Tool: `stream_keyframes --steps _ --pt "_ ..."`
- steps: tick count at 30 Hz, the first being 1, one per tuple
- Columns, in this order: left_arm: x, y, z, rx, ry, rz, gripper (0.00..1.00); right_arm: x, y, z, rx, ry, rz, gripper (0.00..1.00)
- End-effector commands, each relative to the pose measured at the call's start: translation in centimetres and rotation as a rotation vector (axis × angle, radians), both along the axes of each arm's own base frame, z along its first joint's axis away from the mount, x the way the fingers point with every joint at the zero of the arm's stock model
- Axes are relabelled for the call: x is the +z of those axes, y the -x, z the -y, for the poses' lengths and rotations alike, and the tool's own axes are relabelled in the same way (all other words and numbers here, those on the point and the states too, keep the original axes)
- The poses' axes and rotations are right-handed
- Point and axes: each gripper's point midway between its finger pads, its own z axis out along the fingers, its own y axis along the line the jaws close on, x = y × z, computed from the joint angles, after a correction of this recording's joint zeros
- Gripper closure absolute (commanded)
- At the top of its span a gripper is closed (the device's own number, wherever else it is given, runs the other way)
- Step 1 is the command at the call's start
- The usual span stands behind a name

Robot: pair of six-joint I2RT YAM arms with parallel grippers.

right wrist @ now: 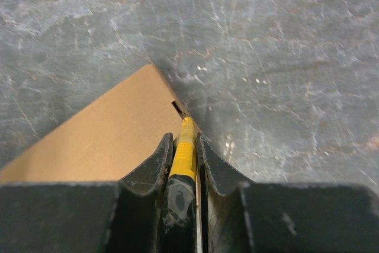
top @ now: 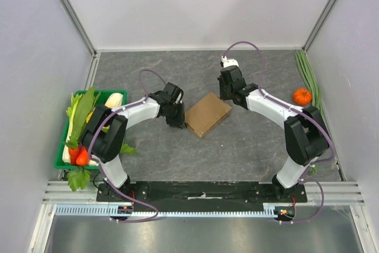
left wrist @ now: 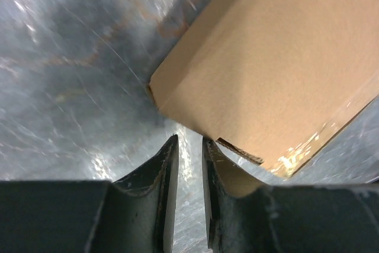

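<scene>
The top view places the flat cardboard box (top: 207, 112) near the middle of the tabletop (top: 254, 146), a grey, stone-veined sheet. The left gripper (top: 176, 122) is at the box's left corner and the right gripper (top: 227, 99) at its far right corner.

Only the right wrist view shows the slim yellow-and-black cutter (right wrist: 185, 157) clamped between the right gripper's (right wrist: 185, 137) fingers, its tip at the box's (right wrist: 100, 140) corner. From above the cutter cannot be made out.

The left wrist view shows the left gripper's (left wrist: 188, 141) fingers a narrow slit apart with nothing between them, just under the box's (left wrist: 278, 69) smooth brown edge and a loose flap.

At the tabletop's left edge, a green tray (top: 59, 161) holds leafy greens (top: 83, 111). An orange round fruit (top: 302, 96) and long green stalks (top: 308, 75) lie by the right edge.
</scene>
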Motion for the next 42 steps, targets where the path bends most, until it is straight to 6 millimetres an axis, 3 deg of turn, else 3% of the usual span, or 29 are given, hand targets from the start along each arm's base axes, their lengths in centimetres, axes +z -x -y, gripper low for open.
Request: stream_keyframes --steps 1,6,11,16,21,24,29,30,32,36,38,39,41,42 --pt "2.2 -4.6 2.2 0.072 0.17 0.026 0.72 1.0 2.7 0.0 0.039 -0.035 -0.022 1.0" --pt "3.3 -7.5 2.6 0.054 0.23 0.07 0.71 1.0 5.2 0.4 0.03 -0.085 -0.055 1.0" --pt "3.9 -9.7 3.4 0.044 0.312 0.052 0.69 2.3 7.9 0.6 0.005 -0.127 -0.063 1.0" --pt "5.0 -11.2 5.0 -0.002 0.408 0.068 0.69 3.7 10.9 -0.9 0.024 -0.165 -0.058 1.0" --pt "5.2 -12.5 6.4 -0.061 0.48 0.08 0.68 3.6 13.5 -2.8 0.069 -0.158 -0.064 1.0" --pt "5.3 -13.6 6.5 -0.061 0.488 0.097 0.67 2.8 14.4 -2.9 0.066 -0.131 -0.078 1.0" --pt "6.7 -14.6 5.2 -0.011 0.472 0.139 0.66 4.4 14.3 -2.8 0.06 -0.13 -0.028 1.0" --pt "8.2 -14.6 4.9 -0.007 0.47 0.175 0.65 4.6 14.3 -2.7 0.069 -0.119 -0.019 1.0" --pt "8.3 -14.0 3.8 0.031 0.429 0.189 0.64 5.1 14.0 -2.7 0.083 -0.107 0.003 1.0" --pt "9.5 -10.4 2.0 0.041 0.4 0.189 0.67 5.0 13.4 -3.5 0.182 -0.058 0.038 1.0" --pt "9.3 -8.8 1.3 0.022 0.386 0.189 0.74 5.1 13.0 -3.9 0.209 -0.047 0.059 1.0" --pt "7.9 -7.3 0.7 0.021 0.363 0.159 0.79 4.9 12.7 -4.0 0.223 -0.024 0.064 1.0" --pt "7.8 -5.7 0.1 -0.015 0.343 0.174 0.9 5.0 12.1 -3.6 0.201 0.006 0.082 1.0" --pt "6.5 -4.4 -0.3 -0.027 0.326 0.149 0.92 5.3 11.7 -3.5 0.187 0.018 0.092 1.0"
